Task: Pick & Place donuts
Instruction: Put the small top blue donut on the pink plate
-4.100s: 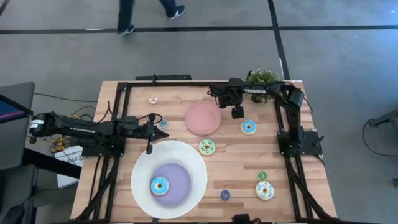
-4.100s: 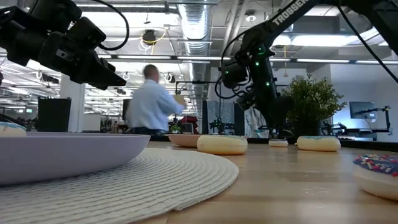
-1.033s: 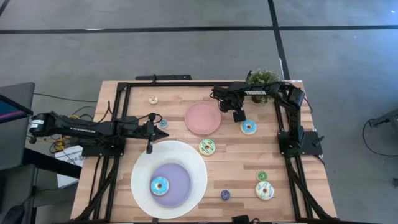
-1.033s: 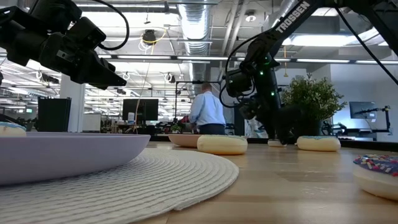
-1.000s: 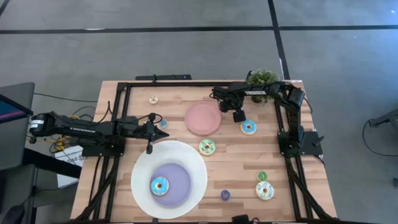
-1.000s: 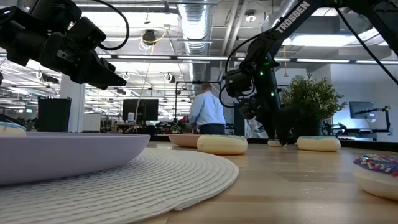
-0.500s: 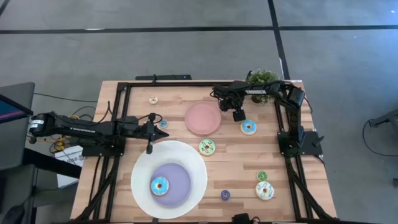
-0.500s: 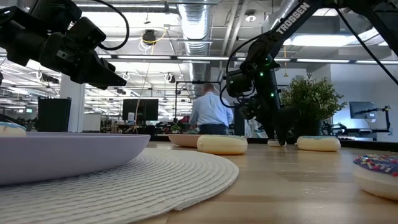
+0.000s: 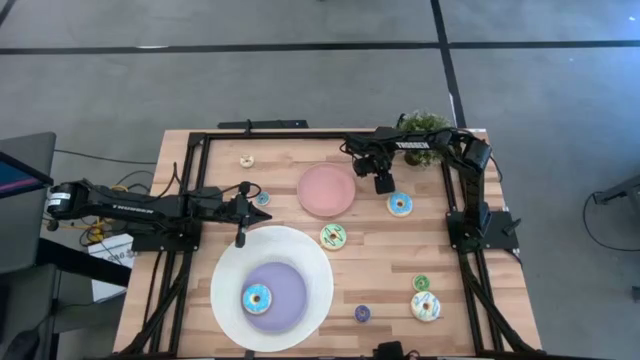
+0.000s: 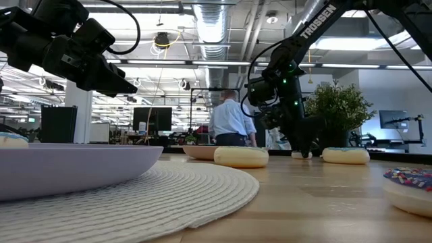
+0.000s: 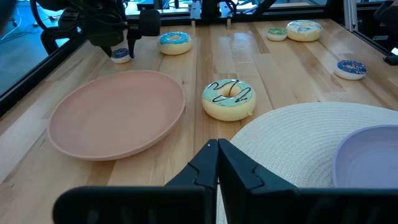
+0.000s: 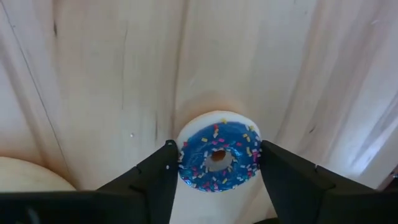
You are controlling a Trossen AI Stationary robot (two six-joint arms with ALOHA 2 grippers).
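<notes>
A small blue sprinkled donut [image 12: 217, 154] lies flat on the wooden table between the pink plate [image 9: 327, 190] and a larger blue donut [image 9: 400, 205]. My right gripper [image 12: 216, 163] stands over it, pointing down and part open around it; in the high view my right gripper [image 9: 383, 184] hides it. A green donut [image 9: 333, 236] lies on the table near the middle. Another blue donut [image 9: 257, 298] lies on the purple plate [image 9: 225, 270]. My left gripper [image 11: 217, 163] waits shut at the table's left, above the table. My right gripper has the small blue donut's rim [image 12: 182, 163] between its two fingers, one on each opposite side. The fingers [image 12: 163, 168] come from above, pointing down. The donut lies flat on the table, icing up.
A white sprinkled donut [image 9: 426, 306], a small green one [image 9: 421, 283] and a small purple one [image 9: 362, 313] lie at the near right. A small cream one [image 9: 246, 160] lies far left, a small blue one [image 9: 262, 199] by my left gripper. A potted plant [image 9: 422, 124] stands at the far right corner.
My left arm has kept still; my right gripper has moved down. Beyond the table, a person has walked toward the right in the low view.
</notes>
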